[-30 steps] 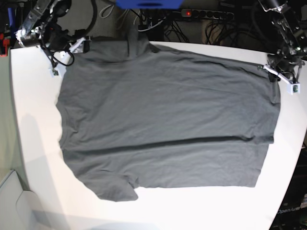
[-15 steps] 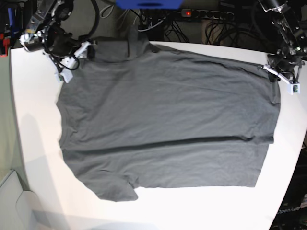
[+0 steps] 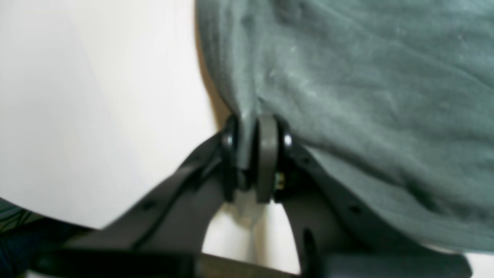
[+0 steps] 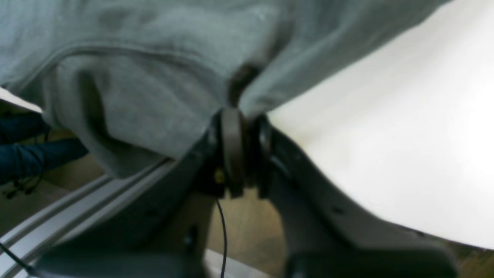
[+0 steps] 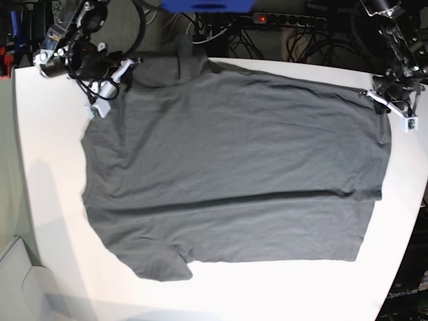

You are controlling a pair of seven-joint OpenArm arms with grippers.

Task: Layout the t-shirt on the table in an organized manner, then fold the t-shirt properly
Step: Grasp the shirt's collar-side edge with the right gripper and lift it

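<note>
The dark charcoal-grey t-shirt (image 5: pixel 234 167) lies spread almost flat on the white table (image 5: pixel 47 174), with one sleeve at the near left and one hanging over the far edge. My right gripper (image 5: pixel 122 75) is at the far left corner, shut on the shirt's shoulder edge (image 4: pixel 247 92), which it lifts slightly. My left gripper (image 5: pixel 380 95) is at the far right, shut on the shirt's hem corner (image 3: pixel 247 112). In both wrist views the jaws (image 3: pixel 252 154) (image 4: pixel 239 150) pinch a fold of cloth.
A power strip (image 5: pixel 287 20) and cables lie beyond the table's far edge. A blue object (image 5: pixel 207 5) sits at the top centre. A pale box (image 5: pixel 20 287) stands by the near left corner. Bare table shows along the left side and the front (image 5: pixel 267 287).
My right gripper has moved to the right along the far edge and closed on the shirt's shoulder edge. The left gripper and the hem have stayed still.
</note>
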